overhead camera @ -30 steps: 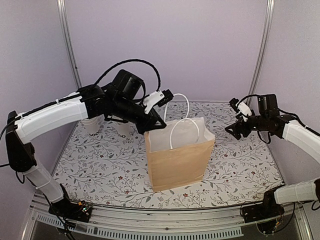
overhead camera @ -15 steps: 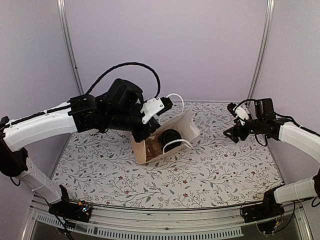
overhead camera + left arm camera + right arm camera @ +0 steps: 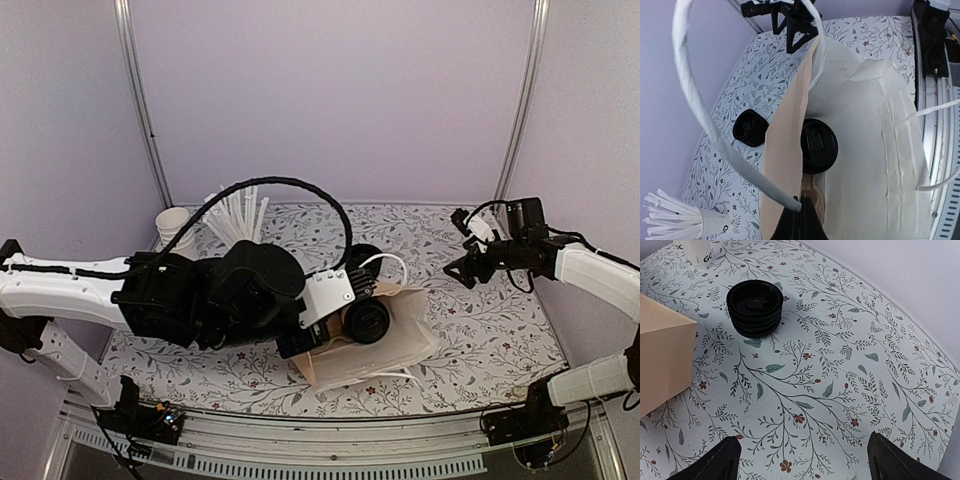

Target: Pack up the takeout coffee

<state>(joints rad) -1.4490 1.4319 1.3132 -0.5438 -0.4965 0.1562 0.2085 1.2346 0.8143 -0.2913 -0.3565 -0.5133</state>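
Floral table (image 3: 480,340): both my arms were out over it, left arm raised and reaching in from the left, right arm lower at the right.

Paper bag (image 3: 395,335): near centre of the table, tilted rather than upright, with its mouth open toward the overhead camera. White inside, brown outside.

Left claw (image 3: 801,220): fingers pinched together on the bag's rim, at the spot where one end of the white handle (image 3: 695,105) meets the paper.

Right claw (image 3: 802,462): fingers spread wide, nothing between them, hanging above bare table to the right of the bag and well apart from it.

Coffee cup (image 3: 367,322): inside the bag, against the brown wall. Only its round black lid showed clearly; the cup body was mostly hidden.

Stack of black lids (image 3: 755,307): on the table just beyond the bag, outside it.

Straws (image 3: 667,215): bundled in a white cup at the far left.
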